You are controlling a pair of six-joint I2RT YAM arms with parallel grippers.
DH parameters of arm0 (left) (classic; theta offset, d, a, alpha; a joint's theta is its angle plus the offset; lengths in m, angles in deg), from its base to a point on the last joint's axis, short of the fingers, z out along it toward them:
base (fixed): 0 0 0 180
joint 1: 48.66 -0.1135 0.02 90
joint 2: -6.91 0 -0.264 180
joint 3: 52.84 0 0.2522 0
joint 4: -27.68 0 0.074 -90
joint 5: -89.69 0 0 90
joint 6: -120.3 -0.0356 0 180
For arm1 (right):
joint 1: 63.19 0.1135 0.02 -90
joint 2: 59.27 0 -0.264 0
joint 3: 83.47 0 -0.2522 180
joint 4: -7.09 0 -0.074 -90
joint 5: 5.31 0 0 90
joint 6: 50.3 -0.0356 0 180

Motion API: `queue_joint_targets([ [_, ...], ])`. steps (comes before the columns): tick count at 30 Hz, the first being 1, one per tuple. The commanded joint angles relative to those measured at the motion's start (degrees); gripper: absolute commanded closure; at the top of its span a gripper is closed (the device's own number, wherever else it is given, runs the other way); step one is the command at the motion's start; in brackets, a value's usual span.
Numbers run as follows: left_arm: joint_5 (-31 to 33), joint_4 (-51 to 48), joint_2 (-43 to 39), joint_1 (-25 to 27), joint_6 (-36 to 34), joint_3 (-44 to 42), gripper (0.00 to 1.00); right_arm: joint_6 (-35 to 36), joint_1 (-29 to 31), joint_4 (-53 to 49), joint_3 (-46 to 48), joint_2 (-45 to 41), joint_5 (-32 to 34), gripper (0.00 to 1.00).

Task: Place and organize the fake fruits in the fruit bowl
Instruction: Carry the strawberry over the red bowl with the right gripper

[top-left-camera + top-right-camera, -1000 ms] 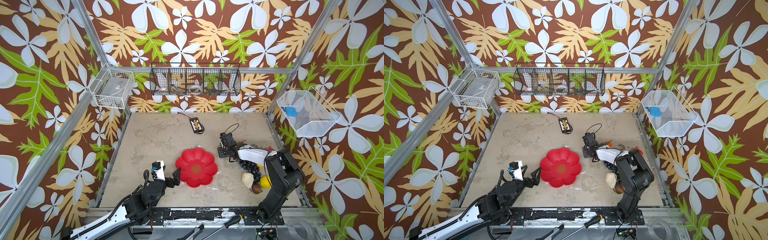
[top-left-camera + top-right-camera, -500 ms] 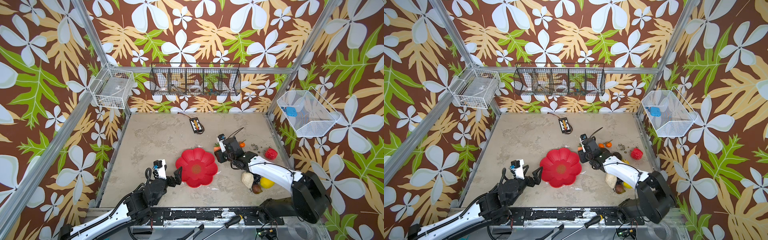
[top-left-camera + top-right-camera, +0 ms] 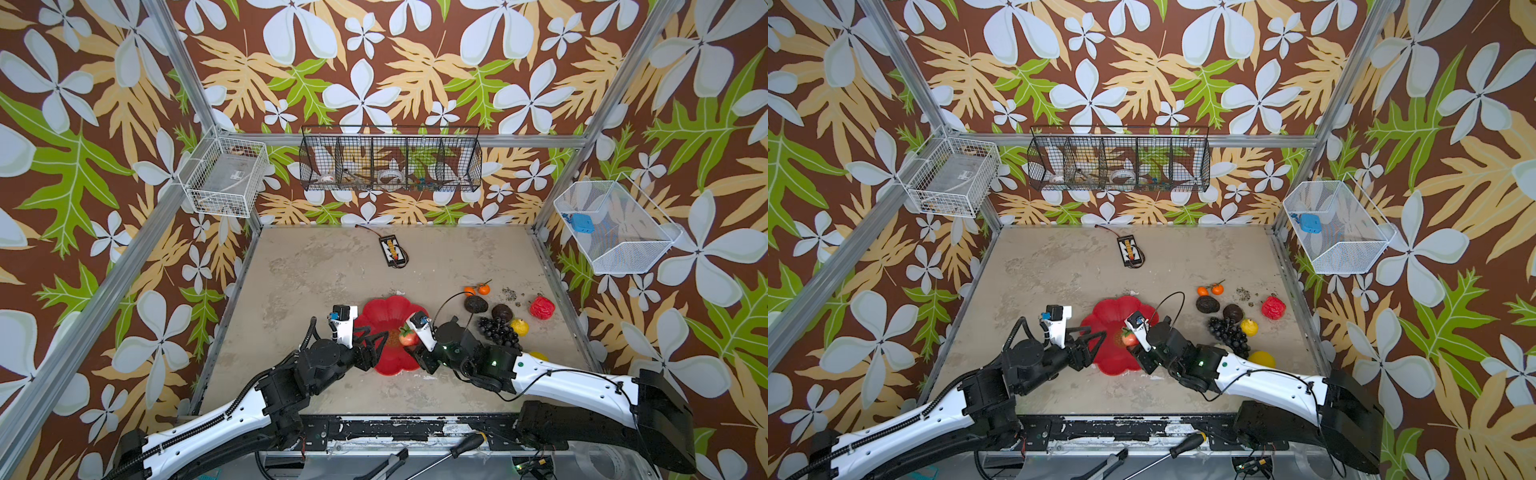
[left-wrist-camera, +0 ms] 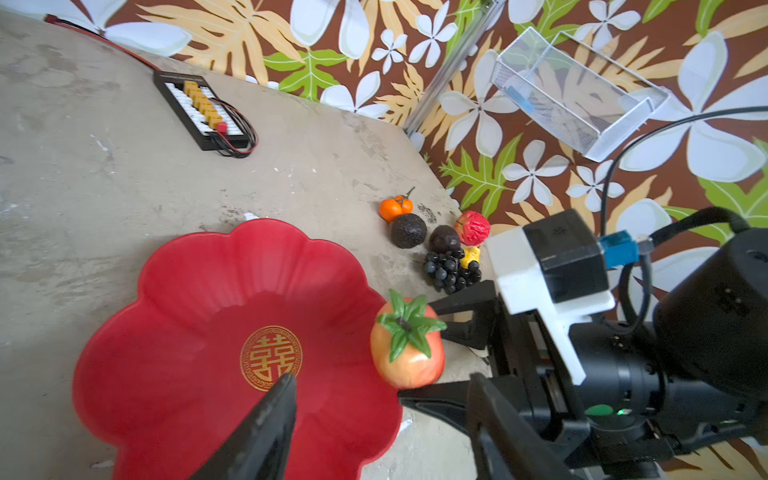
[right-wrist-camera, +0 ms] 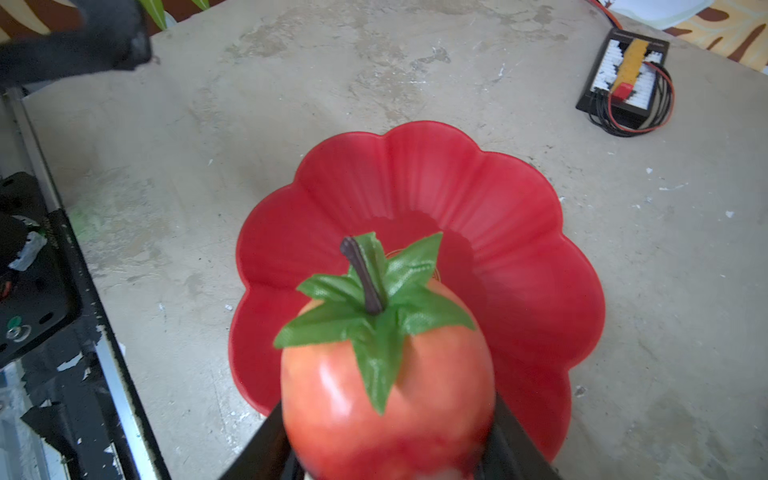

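The fruit bowl [image 3: 384, 305], a glossy red dish with scalloped petals, sits on the mottled table [image 3: 311, 282] and bears a gold emblem [image 4: 271, 357] at its centre. The right gripper [image 3: 409, 338] is clamped on a red apple [image 3: 407, 337] with green leaves and a brown stem. In the right wrist view its black fingers [image 5: 262, 444] press against the fruit's two sides. The apple hangs over the bowl's rim on the side nearest the right arm, with its leafy end turned toward the bowl's centre. I cannot tell whether it touches the dish.

The left gripper [image 3: 374, 332] hovers over the bowl's near edge on the left arm's side, jaws spread and grasping nothing. In the left wrist view one finger [image 4: 266, 424] lies above the bowl's floor just short of the emblem, and the other stands outside the rim.

The other fruits lie on the table outside the bowl, all on its right-arm side. The dark grape bunch [image 3: 496, 330] is among the nearest to the bowl. A yellow lemon [image 3: 519, 327] touches it on the far side from the bowl. An avocado [image 3: 476, 304] and a second dark round fruit [image 3: 502, 311] sit just behind the grapes. Two small oranges [image 3: 477, 289] lie just beyond the avocado, and a red strawberry [image 3: 542, 307] lies farthest from the bowl. Another yellow fruit [image 3: 1261, 358] shows partly beside the right arm.

A black connector board [image 3: 392, 250] with red and black wires lies well beyond the bowl, toward the back wall.
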Motion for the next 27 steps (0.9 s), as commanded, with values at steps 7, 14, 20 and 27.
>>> queue_joint_targets([
  [7,-6.7,1.8,5.0,-0.2,0.7,1.9,0.62,1.5,6.0,3.9,-1.6,3.9,5.9,0.5],
  [14,-4.7,0.6,5.9,-0.2,1.5,1.4,0.69,1.5,9.2,5.3,-2.3,5.5,8.8,0.5],
  [20,-4.1,-0.4,6.1,-0.2,2.1,0.9,0.7,1.6,9.9,4.9,-2.4,5.5,9.8,0.5],
  [27,-4.1,-0.4,6.5,-0.2,2.7,0.7,0.74,1.4,10.4,4.8,-2.2,5.4,10.7,0.5],
])
